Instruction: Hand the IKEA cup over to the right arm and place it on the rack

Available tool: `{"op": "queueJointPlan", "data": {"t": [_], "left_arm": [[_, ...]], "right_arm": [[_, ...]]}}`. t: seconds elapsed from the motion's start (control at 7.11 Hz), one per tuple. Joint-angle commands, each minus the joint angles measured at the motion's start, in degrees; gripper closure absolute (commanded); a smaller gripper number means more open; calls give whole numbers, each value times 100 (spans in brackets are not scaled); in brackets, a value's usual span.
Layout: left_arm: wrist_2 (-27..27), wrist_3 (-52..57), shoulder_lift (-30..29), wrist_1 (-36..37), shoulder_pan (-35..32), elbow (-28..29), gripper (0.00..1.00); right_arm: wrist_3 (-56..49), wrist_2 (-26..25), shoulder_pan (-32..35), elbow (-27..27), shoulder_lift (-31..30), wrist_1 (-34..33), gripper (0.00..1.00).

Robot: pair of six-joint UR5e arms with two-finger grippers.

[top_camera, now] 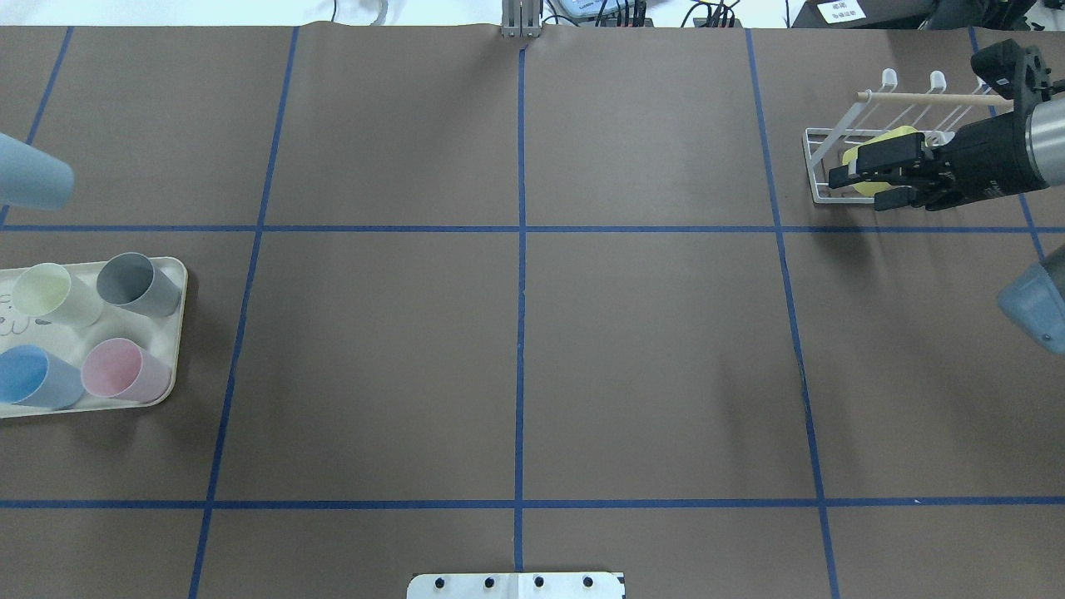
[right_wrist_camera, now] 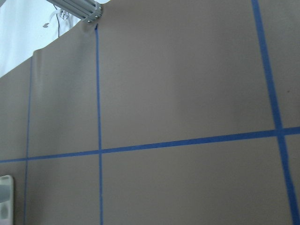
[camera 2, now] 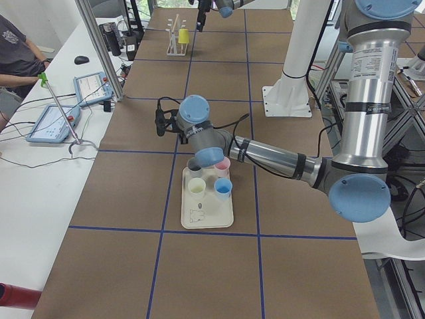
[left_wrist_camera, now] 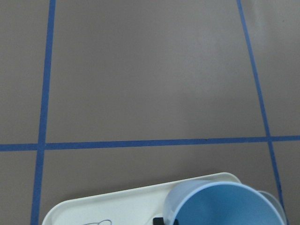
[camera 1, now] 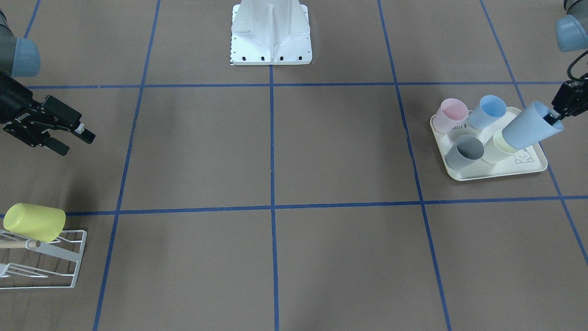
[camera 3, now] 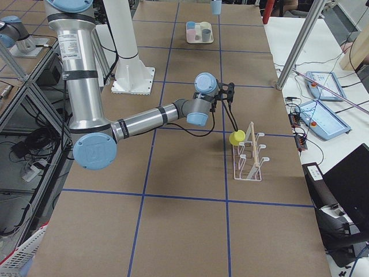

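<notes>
Carrying step: the left gripper jaws pinch the blue cup aloft at three o'clock; next comes handover to the right gripper, jaws spread.

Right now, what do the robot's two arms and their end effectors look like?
The right arm and left arm are alike: silver-grey tubes with pale blue joint caps. Each carries a black two-finger end effector; the right end effector bears small white lettering, too small to read. A black cable loops at the wrist behind the left end effector.
</notes>
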Motion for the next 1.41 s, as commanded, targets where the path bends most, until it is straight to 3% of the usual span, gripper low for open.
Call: {"op": "queueJointPlan", "data": {"t": [0.0,0.14,0.28,0.56,0.98,1.12,1.27], "left_arm": [[-5,-1817,-1102,-335,849,-16,100],[440,-2633,-1437,-589,1419,-59,100],[1253,-3398,-1667,-1175,1964,-42,100],[2688,-4928,-1739,-2799,2897,46,100],[4403,-5550,-1783,-4094,3926,98,100],[4773,-5664,-1871,-4464,4165,247,100],[5021,-5769,-2011,-4807,4306,448,100]], "right_arm": [[858,1,-250,15,261,576,1],[1113,-7,-399,-20,402,727,1],[1264,-7,-488,23,499,728,1],[1729,1,-567,154,754,781,1],[2870,-182,-848,146,1201,1798,2],[3178,-392,-988,146,1290,2201,2],[3721,-1116,-1364,138,1291,2910,2]]}}
